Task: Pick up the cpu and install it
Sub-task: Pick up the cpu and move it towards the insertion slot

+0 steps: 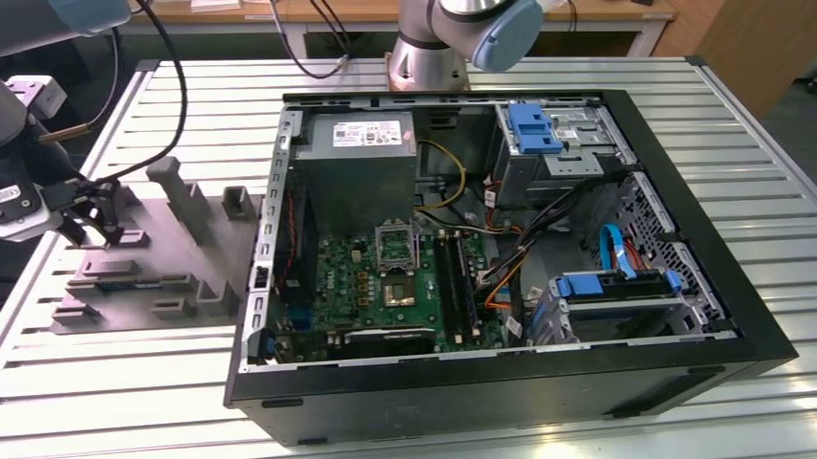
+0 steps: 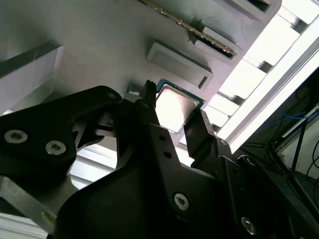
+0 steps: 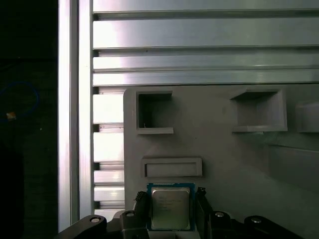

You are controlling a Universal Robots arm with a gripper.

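Ribbed aluminium table (image 1: 115, 382). Open black sheet-metal computer case (image 1: 511, 402) with a green motherboard (image 1: 370, 277) inside. Matte grey moulded tray (image 1: 191, 253) with rectangular pockets sits beside the case, at the exterior view's left. Black gripper (image 1: 87, 226) is low over the tray, fingers clamped on the cpu (image 3: 170, 208): flat square, silvery lid, print unreadable.

The table (image 1: 715, 105) is one of those slatted aluminium tops, pale and shiny. Sitting straight on it are a flat grey holder plate (image 1: 153, 277) toward the exterior view's left and an open black PC case (image 1: 511, 392) just beside it, taking up the middle and right. The arm base (image 1: 428, 67) stands at the far edge, behind the case.
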